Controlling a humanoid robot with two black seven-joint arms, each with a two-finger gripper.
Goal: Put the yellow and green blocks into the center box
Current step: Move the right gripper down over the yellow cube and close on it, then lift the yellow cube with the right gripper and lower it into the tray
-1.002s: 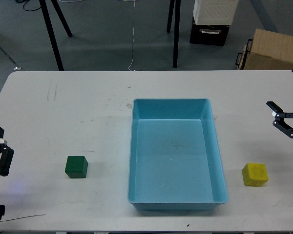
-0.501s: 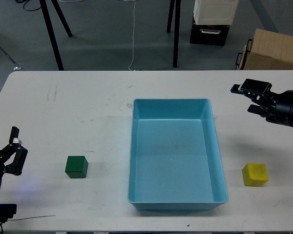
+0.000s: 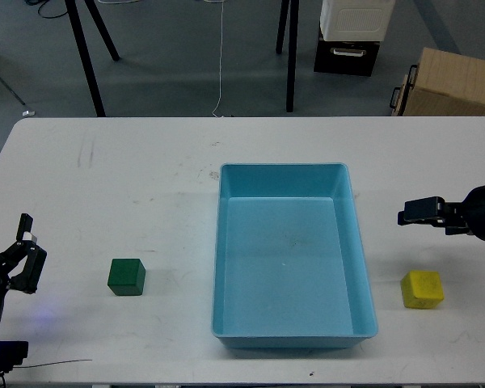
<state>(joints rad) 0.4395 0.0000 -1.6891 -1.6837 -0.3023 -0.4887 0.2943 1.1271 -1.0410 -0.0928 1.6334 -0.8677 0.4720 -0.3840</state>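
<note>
Both arms hang low over the table, holding nothing.

The right jaws (image 3: pixel 414 212) point sideways at the blue box (image 3: pixel 291 259); I cannot tell their state. The yellow block (image 3: pixel 422 289) sits just below them. The left jaws (image 3: pixel 24 255) are spread apart, beside the green block (image 3: pixel 127 276) on the white worktop (image 3: pixel 129 186).

Both arms are matte black. The right gripper (image 3: pixel 411 215) ends in flat, blocky black fingers on a thick rounded wrist. The left gripper (image 3: pixel 23 250) shows small white markings.
</note>
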